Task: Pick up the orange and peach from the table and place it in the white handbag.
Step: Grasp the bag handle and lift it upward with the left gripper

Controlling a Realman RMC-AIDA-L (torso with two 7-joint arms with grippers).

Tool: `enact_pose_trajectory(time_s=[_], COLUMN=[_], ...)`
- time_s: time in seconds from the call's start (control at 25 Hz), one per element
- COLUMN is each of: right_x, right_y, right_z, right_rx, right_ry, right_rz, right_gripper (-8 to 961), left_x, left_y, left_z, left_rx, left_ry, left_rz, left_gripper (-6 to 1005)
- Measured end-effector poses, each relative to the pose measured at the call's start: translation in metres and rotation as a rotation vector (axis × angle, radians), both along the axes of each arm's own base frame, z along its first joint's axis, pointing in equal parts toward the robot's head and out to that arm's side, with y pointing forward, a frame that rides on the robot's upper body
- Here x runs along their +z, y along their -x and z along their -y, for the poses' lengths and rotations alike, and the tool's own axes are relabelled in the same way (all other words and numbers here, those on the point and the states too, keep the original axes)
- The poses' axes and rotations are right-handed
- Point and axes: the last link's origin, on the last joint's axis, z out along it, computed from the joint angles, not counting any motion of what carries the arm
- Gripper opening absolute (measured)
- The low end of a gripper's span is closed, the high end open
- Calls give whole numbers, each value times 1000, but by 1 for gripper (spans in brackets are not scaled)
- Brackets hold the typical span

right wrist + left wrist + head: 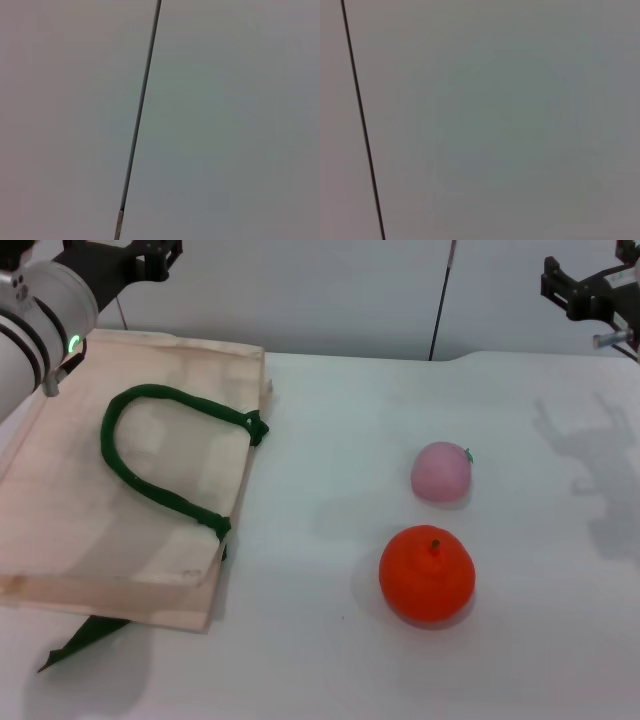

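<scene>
The orange (427, 574), bright orange-red with a dark stem nub, sits on the white table right of centre, near the front. The smaller pale pink peach (441, 472) lies just behind it, apart from it. The white handbag (120, 490) lies flat on the left of the table, its dark green strap handle (150, 455) looped on top. My left gripper (120, 260) is raised at the far left above the bag's back edge. My right gripper (585, 290) is raised at the far right, well away from the fruit. Both wrist views show only a plain wall.
The white table (330, 660) has open surface between the bag and the fruit. A green strap end (85, 638) sticks out under the bag's front edge. A dark seam (440, 300) runs down the wall behind.
</scene>
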Motion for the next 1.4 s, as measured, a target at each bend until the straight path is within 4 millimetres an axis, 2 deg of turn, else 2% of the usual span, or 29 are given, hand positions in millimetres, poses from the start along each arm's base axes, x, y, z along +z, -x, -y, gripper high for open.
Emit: enact_pose_trajectory(time_s=[1.0,1.12,1.4], right_x=[-2,-2,-3], right_y=[-4,-4,-4], right_z=[1,1,0], right_rx=[-9,-11,-10], right_ry=[9,11,13], right_rz=[9,10,11], right_gripper=[865,866,866], left_x=[0,-1,6], left_y=[1,0,-12], left_z=[-2,-3,-5], left_rx=[9,20,84], left_ry=[15,49,293], left_rz=[1,18,69], left_gripper=[506,500,487])
